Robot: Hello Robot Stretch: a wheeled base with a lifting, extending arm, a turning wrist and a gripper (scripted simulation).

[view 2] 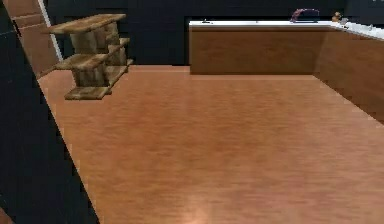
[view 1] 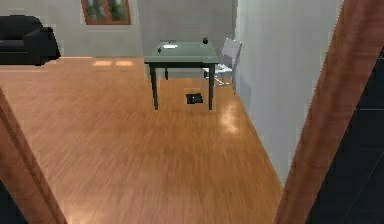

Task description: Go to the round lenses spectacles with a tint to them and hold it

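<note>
**Spectacles not yet made out: small shapes on a far tabletop**

You are looking through a wooden door frame into a room with a wooden floor. A dark green table is standing well ahead, close to the grey wall on the forward view's right. Its tabletop is carrying a small pale thing near the far left corner and a small dark thing near the far right. Both are too small for you to be calling either one eyewear, so you cannot tell where the task's thing is lying. A white chair is standing just beside the table's right end, and a flat dark thing is lying on the floor under the table. A black sofa is sitting at the far left, with a wood-framed window beyond it.

In the arm side view, a wooden shelf unit is standing at the upper left, and a long wooden counter is running along the back. A dark reddish thing is resting on the counter.

As for the fingers, you cannot tell their state.
</note>
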